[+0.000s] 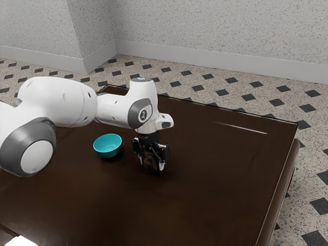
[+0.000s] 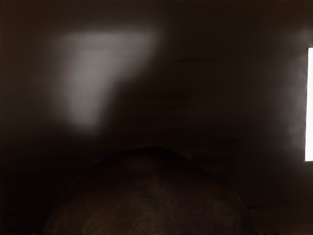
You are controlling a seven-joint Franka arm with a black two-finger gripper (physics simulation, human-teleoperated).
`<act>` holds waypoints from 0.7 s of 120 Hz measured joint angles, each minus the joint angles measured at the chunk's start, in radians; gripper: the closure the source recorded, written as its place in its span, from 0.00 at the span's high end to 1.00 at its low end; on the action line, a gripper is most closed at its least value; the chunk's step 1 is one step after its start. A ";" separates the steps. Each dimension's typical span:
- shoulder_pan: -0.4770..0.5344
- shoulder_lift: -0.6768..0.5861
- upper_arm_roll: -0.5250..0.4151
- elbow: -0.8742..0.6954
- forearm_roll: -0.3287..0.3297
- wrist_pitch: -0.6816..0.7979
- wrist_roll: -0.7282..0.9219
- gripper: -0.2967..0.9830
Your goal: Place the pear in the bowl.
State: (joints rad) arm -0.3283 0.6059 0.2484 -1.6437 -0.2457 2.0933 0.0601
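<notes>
In the exterior view the black gripper (image 1: pixel 151 158) points down at the dark table, with the brown pear (image 1: pixel 151 163) at its lower end. The pear (image 2: pixel 151 196) is a large, dark, rounded shape along the wrist view's lower edge. How firmly it sits in the gripper is too dark to make out, as is whether it touches the table. A teal bowl (image 1: pixel 108 147) stands upright on the table, a short way from the gripper toward the exterior view's left.
The dark brown table (image 1: pixel 215 179) extends around the bowl and hand, its raised edge along the exterior view's right. The arm reaches over the table behind the bowl. A bright white patch (image 1: pixel 21 241) lies at the exterior view's lower left.
</notes>
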 joint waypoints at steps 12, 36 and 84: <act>0.000 -0.002 0.000 -0.001 0.001 -0.002 -0.002 0.59; -0.001 -0.066 0.010 0.000 0.020 -0.013 -0.013 0.44; 0.002 -0.237 0.249 -0.048 0.111 -0.110 -0.025 0.40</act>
State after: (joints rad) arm -0.3259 0.3692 0.4971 -1.6917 -0.1346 1.9832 0.0353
